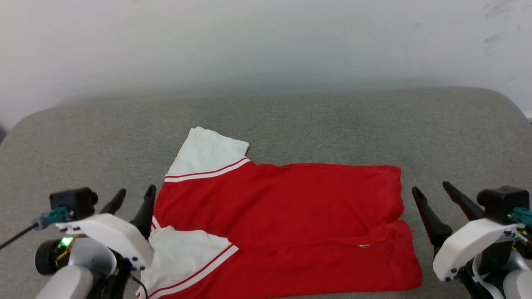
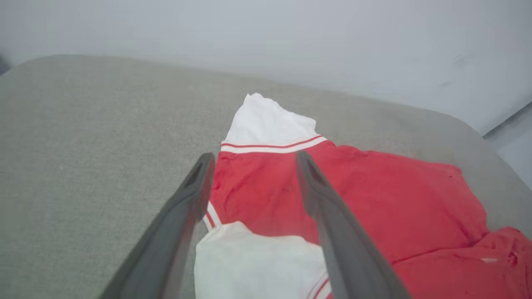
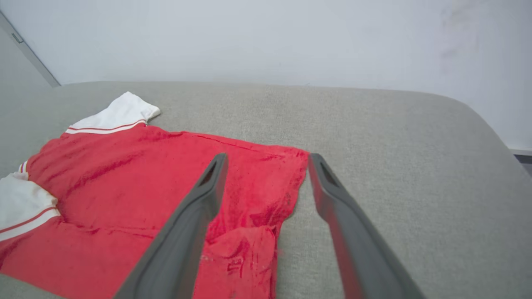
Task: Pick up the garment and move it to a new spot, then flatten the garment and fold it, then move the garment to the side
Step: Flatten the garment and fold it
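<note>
The garment [image 1: 282,216] is a red jersey T-shirt with white short sleeves, lying on the grey cushion with its near half folded over towards the far half. One white sleeve [image 1: 208,153] sticks out at the far left; the other [image 1: 183,253] lies on the near fold. My left gripper [image 1: 136,195] stands open at the shirt's left edge, nothing between its fingers. My right gripper [image 1: 432,189] stands open just off the shirt's right hem. In the left wrist view the garment [image 2: 374,199] lies ahead of the open left gripper [image 2: 253,160]. The right wrist view has the open right gripper [image 3: 266,160] above the hem of the garment [image 3: 266,182].
The grey cushioned surface [image 1: 316,124] spreads wide on all sides of the shirt, with rounded corners at far left and far right. A pale wall [image 1: 266,41] rises behind it. A dark cable [image 1: 16,236] runs off my left wrist.
</note>
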{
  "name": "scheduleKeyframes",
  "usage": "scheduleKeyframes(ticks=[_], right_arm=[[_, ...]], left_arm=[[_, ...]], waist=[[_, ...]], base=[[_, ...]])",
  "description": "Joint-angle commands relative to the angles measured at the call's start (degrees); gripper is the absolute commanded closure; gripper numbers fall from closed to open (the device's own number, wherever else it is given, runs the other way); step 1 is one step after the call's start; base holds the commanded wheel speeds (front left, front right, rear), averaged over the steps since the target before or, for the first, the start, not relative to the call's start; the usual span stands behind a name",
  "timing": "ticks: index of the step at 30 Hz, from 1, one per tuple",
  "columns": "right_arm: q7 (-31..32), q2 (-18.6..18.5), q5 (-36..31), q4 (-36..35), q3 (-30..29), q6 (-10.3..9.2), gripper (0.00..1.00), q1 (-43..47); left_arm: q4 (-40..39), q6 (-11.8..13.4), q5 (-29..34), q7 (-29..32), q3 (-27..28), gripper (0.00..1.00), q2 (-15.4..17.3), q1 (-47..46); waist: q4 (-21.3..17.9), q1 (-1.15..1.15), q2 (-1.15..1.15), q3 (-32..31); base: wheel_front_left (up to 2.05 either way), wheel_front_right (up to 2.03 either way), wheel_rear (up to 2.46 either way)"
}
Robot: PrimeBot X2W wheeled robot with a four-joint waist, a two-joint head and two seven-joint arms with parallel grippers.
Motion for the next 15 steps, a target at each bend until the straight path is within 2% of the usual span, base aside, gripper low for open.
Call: scheduleKeyframes(ticks=[1,4,9,12,15], right_arm=[[-1.5,0.7,-0.5,-1.1,-0.1,-0.01,0.00,-1.3],[-5.8,2.5,-1.4,-4.0,-0.8,-0.02,0.00,-2.6],[-9.8,5.2,-1.9,-8.0,-1.3,-0.02,0.00,-5.4],[-11.3,6.5,-2.1,-9.5,-1.6,-0.01,0.00,-6.9],[-12.1,7.0,-2.2,-10.5,-1.3,-0.02,0.00,-8.3]], left_arm=[[-0.1,0.1,0.7,-1.0,0.6,0.00,0.4,-1.7],[-0.3,0.0,2.3,-3.0,1.7,0.00,0.6,-6.0],[1.2,-1.2,3.2,-2.0,2.4,0.00,1.6,-14.2],[3.1,-2.9,2.5,1.2,2.3,0.00,2.7,-20.2],[5.8,-5.6,0.7,7.7,1.2,0.00,4.4,-26.2]], waist=[[-1.0,0.00,0.00,1.4],[-2.4,0.00,0.00,4.1],[-4.8,0.00,0.00,10.7],[-6.2,0.00,0.00,14.8],[-7.5,0.00,0.00,18.6]], base=[[0.00,0.00,0.00],[0.00,0.00,0.00],[0.00,0.00,0.00],[0.00,0.00,0.00],[0.00,0.00,0.00]])
